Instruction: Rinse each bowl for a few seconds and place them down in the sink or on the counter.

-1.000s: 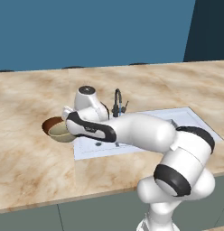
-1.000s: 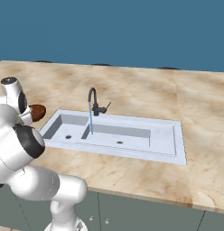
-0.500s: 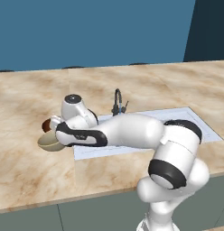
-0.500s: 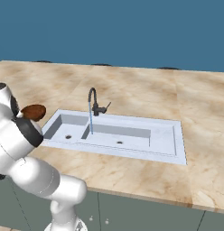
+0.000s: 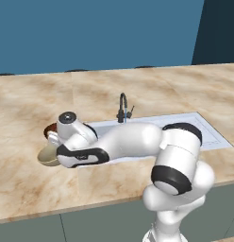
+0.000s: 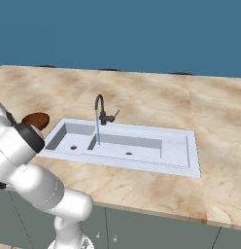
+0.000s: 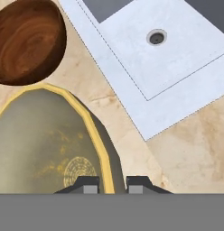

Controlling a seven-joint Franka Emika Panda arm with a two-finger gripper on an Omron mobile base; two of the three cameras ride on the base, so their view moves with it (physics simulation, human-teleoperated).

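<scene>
The two-finger gripper pinches the yellow rim of the dull olive-gold round bowl. At its 12 o'clock sits the glossy wood-grained brown bowl, not touching it, on beige marbled counter just beside the white rectangular sink.

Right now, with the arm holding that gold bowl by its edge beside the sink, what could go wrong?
1. The jaws pinch only the thin rim of the olive-gold bowl, so it may slip or tilt on the way down to the counter.
2. The wooden bowl sits right beside it on the counter; lifting or swinging could knock it.
3. The faucet stands over the basins, and a wide swing might clip it.
</scene>
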